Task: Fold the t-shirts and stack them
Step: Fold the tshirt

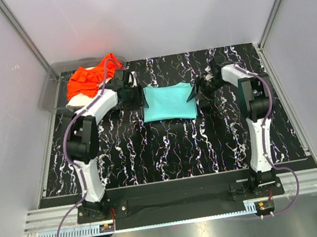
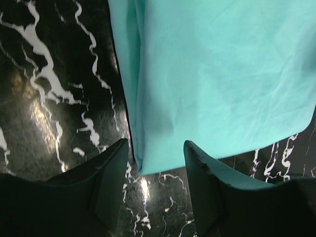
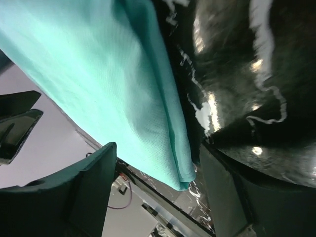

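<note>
A turquoise-teal t-shirt (image 1: 169, 102) lies folded into a flat rectangle at the middle back of the black marbled table (image 1: 169, 147). My left gripper (image 1: 142, 99) is at the shirt's left edge and my right gripper (image 1: 194, 94) at its right edge. In the left wrist view the jaws are open (image 2: 155, 165), and a corner of the teal shirt (image 2: 217, 79) lies just ahead of the gap, untouched. In the right wrist view the gripper (image 3: 158, 165) is also open, with the folded hem of the teal shirt (image 3: 113, 84) lying on the table between the spread fingers. A bright orange t-shirt (image 1: 91, 76) lies crumpled at the back left.
The orange shirt lies over a cream-white cloth (image 1: 81, 94) in a grey plastic tray (image 1: 48, 94) at the table's back left corner. White walls enclose the table on three sides. The arm bases stand on the near edge.
</note>
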